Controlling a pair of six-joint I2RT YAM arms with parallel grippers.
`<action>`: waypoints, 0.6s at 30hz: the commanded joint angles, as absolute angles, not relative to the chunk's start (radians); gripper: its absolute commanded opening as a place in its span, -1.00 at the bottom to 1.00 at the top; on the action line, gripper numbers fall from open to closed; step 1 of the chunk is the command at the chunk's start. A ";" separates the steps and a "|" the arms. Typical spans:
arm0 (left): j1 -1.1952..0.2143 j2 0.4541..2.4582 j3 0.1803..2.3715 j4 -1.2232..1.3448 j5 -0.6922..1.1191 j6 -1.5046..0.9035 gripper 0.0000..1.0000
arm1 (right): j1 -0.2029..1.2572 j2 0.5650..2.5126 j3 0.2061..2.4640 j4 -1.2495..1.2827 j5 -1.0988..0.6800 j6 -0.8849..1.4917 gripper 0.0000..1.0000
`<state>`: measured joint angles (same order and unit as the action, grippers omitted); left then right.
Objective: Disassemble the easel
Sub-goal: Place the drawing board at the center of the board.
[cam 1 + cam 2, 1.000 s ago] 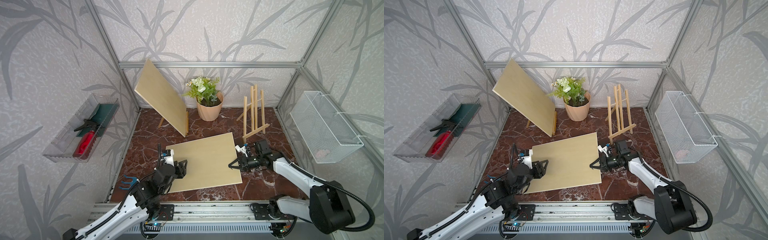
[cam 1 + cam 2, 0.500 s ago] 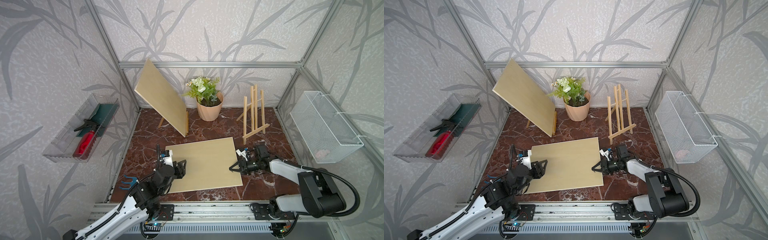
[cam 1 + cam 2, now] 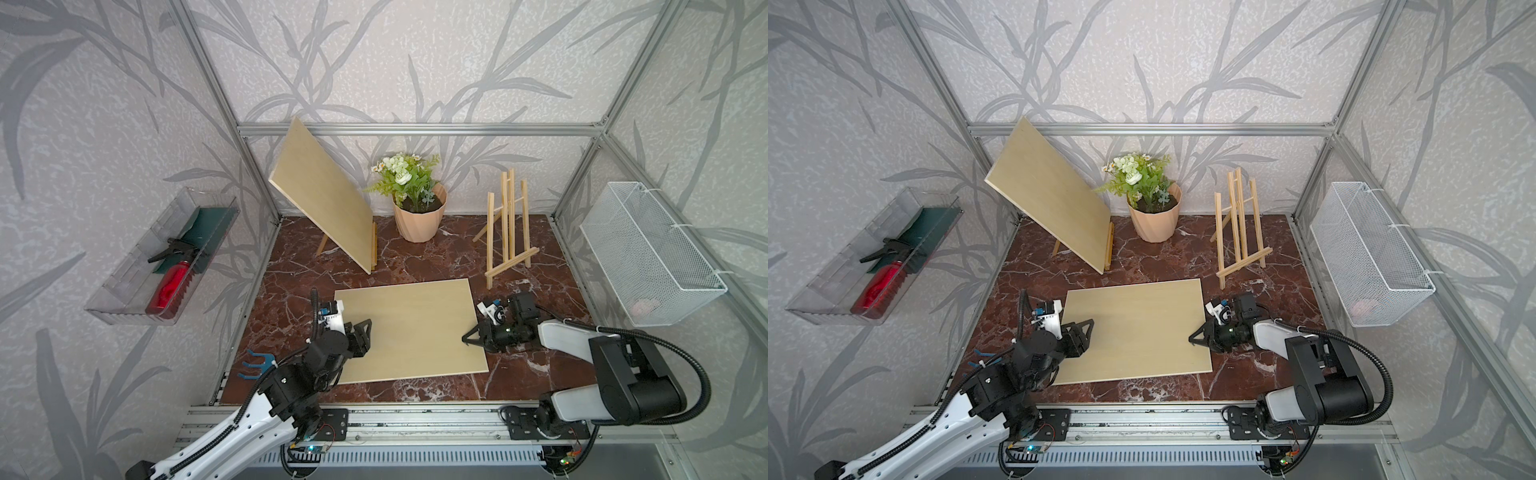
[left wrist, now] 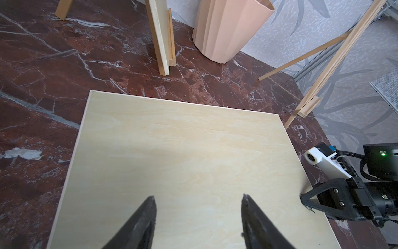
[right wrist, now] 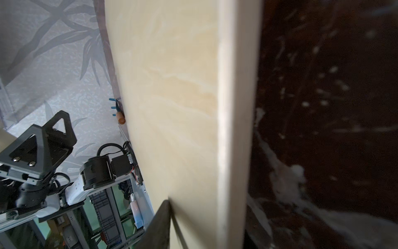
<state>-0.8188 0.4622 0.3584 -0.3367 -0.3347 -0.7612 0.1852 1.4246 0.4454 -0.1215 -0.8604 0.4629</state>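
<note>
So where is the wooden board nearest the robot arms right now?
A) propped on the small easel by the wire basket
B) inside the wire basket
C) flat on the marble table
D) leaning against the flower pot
C: the board lies flat on the marble table, and the small easel by the basket stands empty.

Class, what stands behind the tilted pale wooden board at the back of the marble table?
A light wooden easel props the tilted board: only its rear leg and bottom ledge show. The board covers the rest of its frame.
</note>
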 commanded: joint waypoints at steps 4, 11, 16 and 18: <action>-0.818 0.449 0.350 -0.349 -0.369 -0.775 0.36 | 0.173 1.397 0.420 -0.226 -0.683 0.529 -0.04; -0.818 0.443 0.347 -0.349 -0.372 -0.775 0.39 | 0.170 1.319 0.386 -0.241 -0.647 0.562 0.10; -0.818 0.443 0.340 -0.334 -0.368 -0.773 0.49 | 0.170 1.184 0.351 -0.299 -0.584 0.587 0.17; -0.818 0.446 0.338 -0.330 -0.366 -0.773 0.53 | 0.170 1.109 0.334 -0.324 -0.544 0.604 0.25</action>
<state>-0.8188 0.4503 0.3550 -0.3355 -0.3420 -0.7631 0.1753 1.1748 0.3637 -0.2188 -0.6544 0.5735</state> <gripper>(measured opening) 0.762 0.617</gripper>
